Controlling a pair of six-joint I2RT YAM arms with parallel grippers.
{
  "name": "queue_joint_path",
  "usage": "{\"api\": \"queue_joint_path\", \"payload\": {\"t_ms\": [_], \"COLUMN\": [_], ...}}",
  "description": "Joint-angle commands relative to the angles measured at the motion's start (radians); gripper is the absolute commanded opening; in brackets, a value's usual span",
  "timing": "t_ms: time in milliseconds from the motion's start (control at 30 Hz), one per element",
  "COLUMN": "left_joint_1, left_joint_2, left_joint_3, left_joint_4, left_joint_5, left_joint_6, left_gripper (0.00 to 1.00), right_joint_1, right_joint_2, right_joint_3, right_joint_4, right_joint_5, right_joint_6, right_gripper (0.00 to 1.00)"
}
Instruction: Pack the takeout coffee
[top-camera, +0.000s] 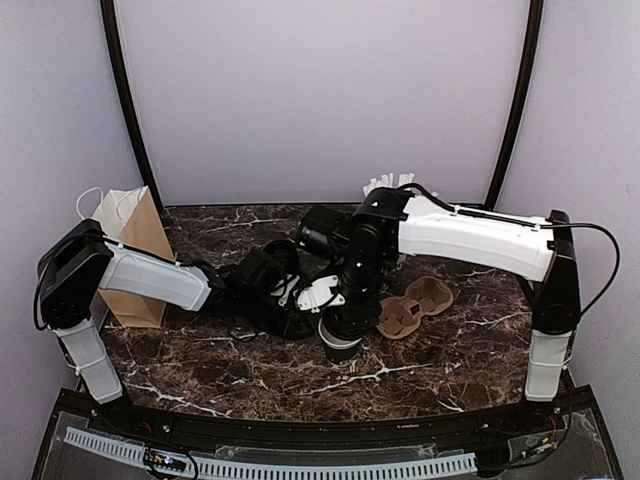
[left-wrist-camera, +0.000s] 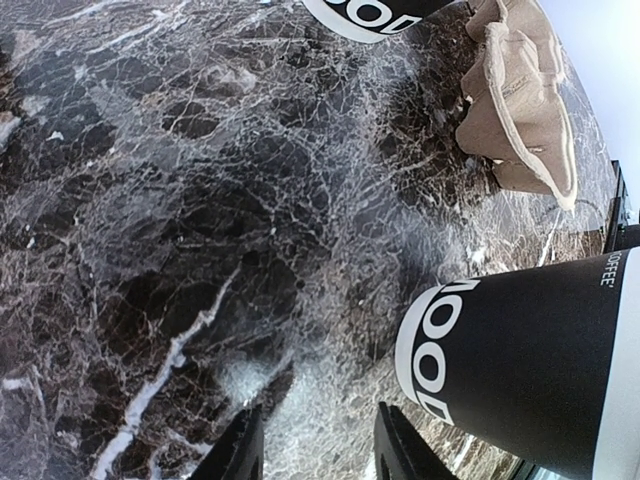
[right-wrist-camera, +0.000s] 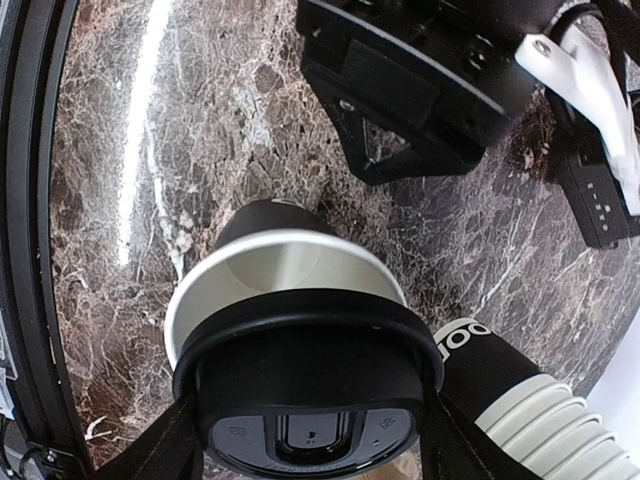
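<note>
Our right end effector (right-wrist-camera: 310, 440) grasps the round black plastic lid (right-wrist-camera: 310, 385) above the open black paper cup (right-wrist-camera: 270, 272), just left of the brown pulp cup carrier (top-camera: 415, 305) on the bench (top-camera: 450, 355); our left end effector (left-wrist-camera: 315, 452) hangs released. We judge lidding underway; next, press squarely down.

Dark brown marble worktop (top-camera: 250, 372), white veins throughout. Left rear: brown paper bag with white cord handles (top-camera: 135, 250), upright, mouth open. Right of centre: tan moulded-pulp cup carrier (top-camera: 415, 305), flat on the worktop; left wrist view shows its wells (left-wrist-camera: 520, 100). Rear centre: white wrapped straws (top-camera: 385, 185), only the tips visible. Right wrist view: pile of lidless black cups with ribbed white rims (right-wrist-camera: 520, 395), standing upright. Pale lilac backdrop (top-camera: 320, 100) behind
</note>
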Motion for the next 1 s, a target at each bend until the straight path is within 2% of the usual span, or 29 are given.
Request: {"api": "queue_joint_path", "payload": {"t_ms": [0, 367, 500, 633, 967], "left_joint_1": [0.002, 0.001, 0.001, 0.001, 0.001], "left_joint_2": [-0.014, -0.033, -0.025, -0.022, -0.043], "left_joint_3": [-0.022, -0.057, -0.062, -0.059, -0.044], "left_joint_4": [0.030, 0.069, 0.084, 0.090, 0.045], "left_joint_5": [0.014, 0.023, 0.034, 0.038, 0.017], "left_joint_6": [-0.010, -0.016, -0.025, -0.028, -0.016], "left_gripper": [0.41, 0.41, 0.41, 0.41, 0.41], "right_joint_1": [0.019, 0.034, 0.040, 0.041, 0.038], "right_joint_2": [0.042, 0.073, 0.066, 0.046, -0.056], "right_joint_3": [0.043, 0.051, 0.053, 0.058, 0.040], "right_joint_4": [-0.002, -0.010, -0.002, 0.005, 0.018], "right_joint_5": [-0.018, -0.021, -0.019, -0.014, 0.015], "right_joint_6": [0.001, 0.001, 0.004, 0.005, -0.003], "right_gripper": [0.70, 0.73, 0.81, 0.85, 0.87]}}
